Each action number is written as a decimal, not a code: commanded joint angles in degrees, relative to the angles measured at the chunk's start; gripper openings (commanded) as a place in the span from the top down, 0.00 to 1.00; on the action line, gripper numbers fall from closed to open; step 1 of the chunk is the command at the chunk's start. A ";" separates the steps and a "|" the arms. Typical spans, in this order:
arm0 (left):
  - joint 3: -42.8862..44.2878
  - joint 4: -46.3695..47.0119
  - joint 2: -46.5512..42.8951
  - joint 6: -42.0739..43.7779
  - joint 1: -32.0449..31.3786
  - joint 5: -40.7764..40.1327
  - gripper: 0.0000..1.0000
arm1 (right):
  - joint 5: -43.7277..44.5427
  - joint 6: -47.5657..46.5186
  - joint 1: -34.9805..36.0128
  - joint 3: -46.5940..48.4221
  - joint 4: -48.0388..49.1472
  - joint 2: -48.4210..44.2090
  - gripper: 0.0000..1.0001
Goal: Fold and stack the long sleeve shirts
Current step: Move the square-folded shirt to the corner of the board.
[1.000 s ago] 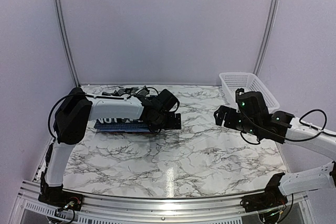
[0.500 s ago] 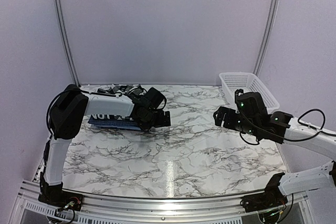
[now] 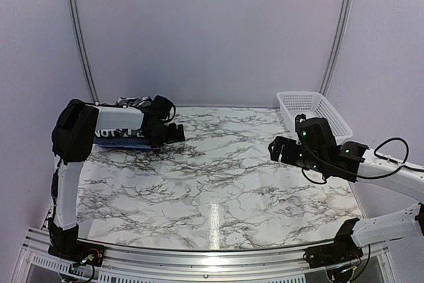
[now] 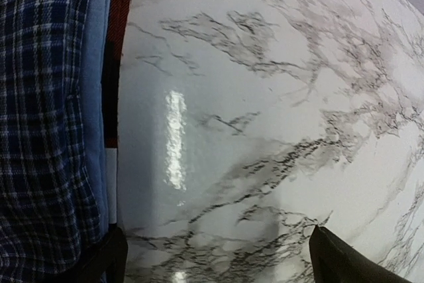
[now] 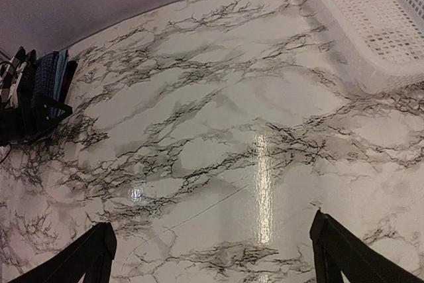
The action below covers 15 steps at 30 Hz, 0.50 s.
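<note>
The folded long sleeve shirts lie stacked at the table's back left. A dark blue checked one (image 3: 118, 142) shows under my left arm, with black-and-white cloth (image 3: 130, 103) behind it. The left wrist view has the blue checked shirt (image 4: 40, 130) filling its left side. From the right wrist view the stack (image 5: 48, 77) is small and far left. My left gripper (image 3: 175, 131) (image 4: 222, 264) hangs open just right of the stack, over bare marble, holding nothing. My right gripper (image 3: 277, 148) (image 5: 213, 256) is open and empty above the table's right middle.
A white mesh basket (image 3: 311, 107) (image 5: 371, 21) stands at the back right corner, close behind my right arm. Pale walls enclose the marble table (image 3: 212, 183) at the back and sides. Cables trail from both arms.
My left arm has swung left and back, pushing the shirt stack along with its open gripper at the stack's right edge. The right arm has stayed put.
</note>
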 commanded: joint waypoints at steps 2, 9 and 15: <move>3.43 -4.58 2.27 5.77 6.05 0.96 0.01 | -0.70 0.86 -0.43 -0.38 0.49 -0.13 0.01; 6.80 -6.05 4.26 8.75 10.86 2.94 0.01 | -1.00 0.77 -0.41 -0.24 0.06 0.14 0.01; 8.76 -7.08 4.96 10.48 13.53 4.96 0.01 | -1.09 0.75 -0.38 -0.12 -0.05 0.76 0.01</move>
